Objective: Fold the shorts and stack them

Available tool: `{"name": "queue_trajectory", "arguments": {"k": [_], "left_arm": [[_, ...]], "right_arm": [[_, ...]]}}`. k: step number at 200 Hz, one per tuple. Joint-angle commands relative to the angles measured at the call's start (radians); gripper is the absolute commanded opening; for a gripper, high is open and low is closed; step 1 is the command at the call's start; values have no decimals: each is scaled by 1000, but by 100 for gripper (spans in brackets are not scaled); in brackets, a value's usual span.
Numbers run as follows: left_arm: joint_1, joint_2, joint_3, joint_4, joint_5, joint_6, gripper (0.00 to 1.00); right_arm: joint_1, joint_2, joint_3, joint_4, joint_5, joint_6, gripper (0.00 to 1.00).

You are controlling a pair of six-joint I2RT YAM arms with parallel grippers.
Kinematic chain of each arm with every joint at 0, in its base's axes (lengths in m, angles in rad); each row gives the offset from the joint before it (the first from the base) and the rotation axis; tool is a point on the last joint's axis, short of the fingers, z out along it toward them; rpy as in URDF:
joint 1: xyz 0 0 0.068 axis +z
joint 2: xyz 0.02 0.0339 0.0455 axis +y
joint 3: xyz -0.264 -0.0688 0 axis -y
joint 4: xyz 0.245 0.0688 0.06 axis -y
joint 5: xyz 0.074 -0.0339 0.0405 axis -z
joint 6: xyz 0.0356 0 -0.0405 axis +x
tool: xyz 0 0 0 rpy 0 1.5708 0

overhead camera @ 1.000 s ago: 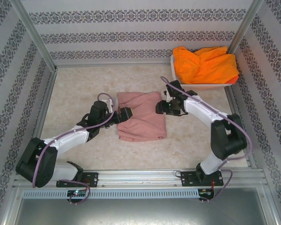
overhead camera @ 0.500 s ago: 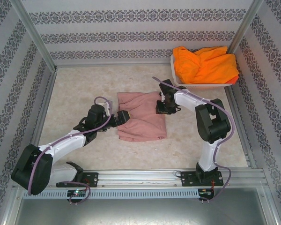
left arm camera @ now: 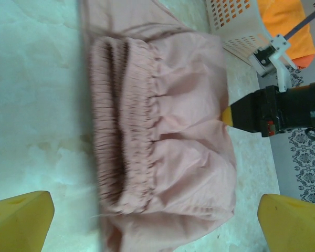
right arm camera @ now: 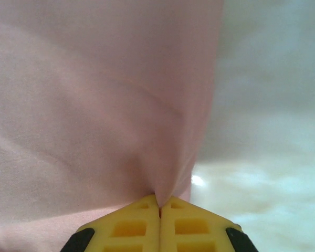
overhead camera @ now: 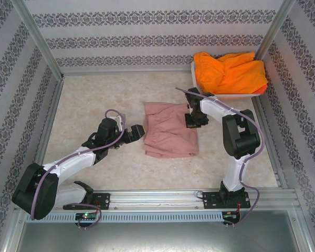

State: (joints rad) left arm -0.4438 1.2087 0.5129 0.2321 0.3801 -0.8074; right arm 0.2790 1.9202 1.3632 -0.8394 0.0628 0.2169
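Clamped right gripper [right arm camera: 159, 208] pinches pink shorts [overhead camera: 170, 134]; left gripper [overhead camera: 138, 130] spread wide.

Your white lattice basket [overhead camera: 226, 96] in the far right corner (grid wall clear from the left wrist), beige marbled tabletop [overhead camera: 89, 100], striped patterned walls [overhead camera: 147, 39], metal rail [overhead camera: 157, 195] at your near edge
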Motion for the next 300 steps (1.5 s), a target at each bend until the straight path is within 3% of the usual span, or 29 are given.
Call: {"name": "queue_trajectory", "arguments": {"k": [1,68,125,152,193,205,217,242,267,300], "left_arm": [[6,-16,-13,8,-15,25,100],[44,21,-23,72,35,22,100],[95,49,-26,100,109,31,100],[130,74,-25,113,146,36,100],[160,83,-31,127,168,34,100],[165,80,-33,132,171,31,100],[166,74,-33,133,172,28,100],[167,45,-36,131,176,20,100],[166,-4,-39,115,182,12,100],[166,-90,-36,105,213,-1,100]], "right_arm": [[-55,-74,-6,-128,204,-130,0],[-285,-153,-75,-96,497,-300,0],[-429,-146,-134,145,714,-475,0],[-474,-119,-142,245,764,-552,0],[-511,-88,-98,244,783,-508,2],[-505,-101,-76,219,759,-468,26],[-492,-134,-53,178,705,-426,42],[-433,-266,-9,102,431,-287,73],[-365,-337,72,94,151,-140,85],[-283,-190,294,110,-6,11,87]]}}
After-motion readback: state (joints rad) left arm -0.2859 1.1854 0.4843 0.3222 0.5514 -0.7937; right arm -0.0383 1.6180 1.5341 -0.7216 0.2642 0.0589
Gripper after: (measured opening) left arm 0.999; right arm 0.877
